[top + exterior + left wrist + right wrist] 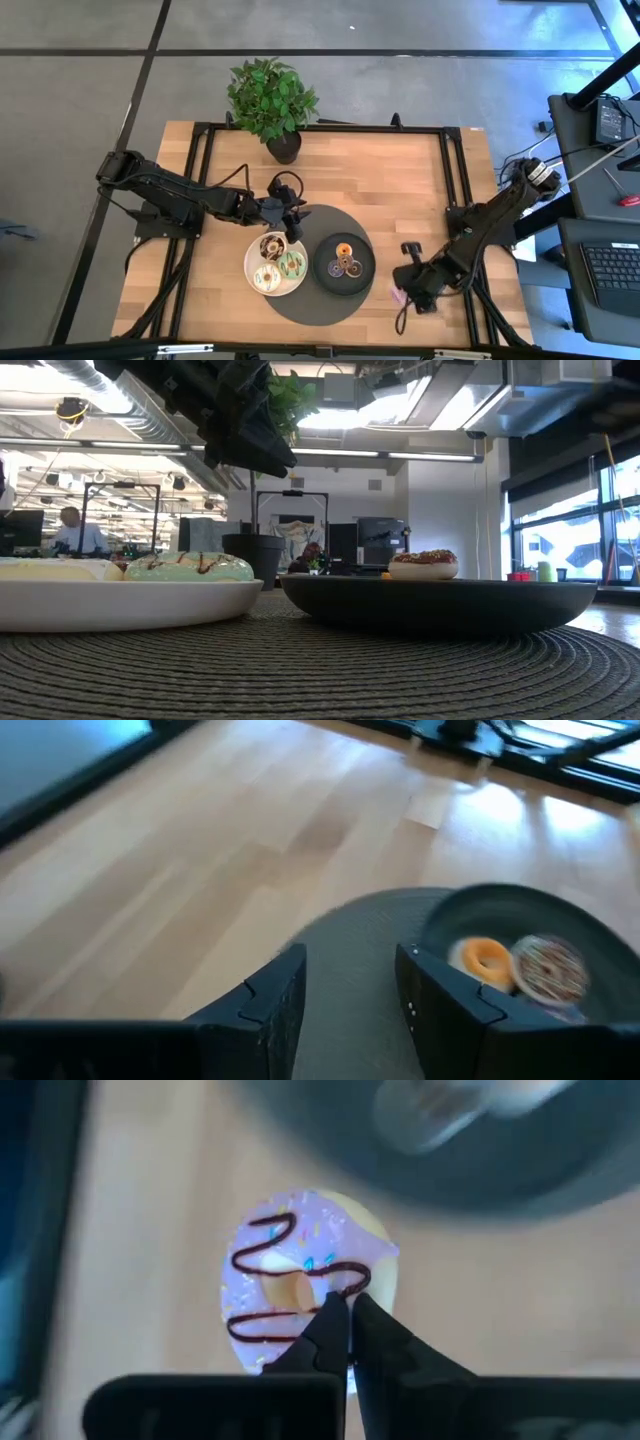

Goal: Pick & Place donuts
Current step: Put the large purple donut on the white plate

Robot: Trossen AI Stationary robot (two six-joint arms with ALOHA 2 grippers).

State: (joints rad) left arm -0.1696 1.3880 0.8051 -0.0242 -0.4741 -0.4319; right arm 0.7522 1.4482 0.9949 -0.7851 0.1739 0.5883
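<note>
Our R gripper (340, 1312) is low over the bare table just off the mat's (300, 305) R edge, jaws pinched together on the rim of the purple donut (300, 1285), tips at its hole. Grip looks thin, only one side of the ring, so we risk it twisting or dropping on the lift, esp. if we swing fast toward the black plate (322, 272). That plate already holds an orange donut (487, 960) and a sprinkled one (548, 970); a crowded drop could knock them. L gripper (350, 995) hovers by the white plate (250, 270), jaws part open, holding nothing. White plate has 3 donuts, incl. a green one (190, 567).
</note>
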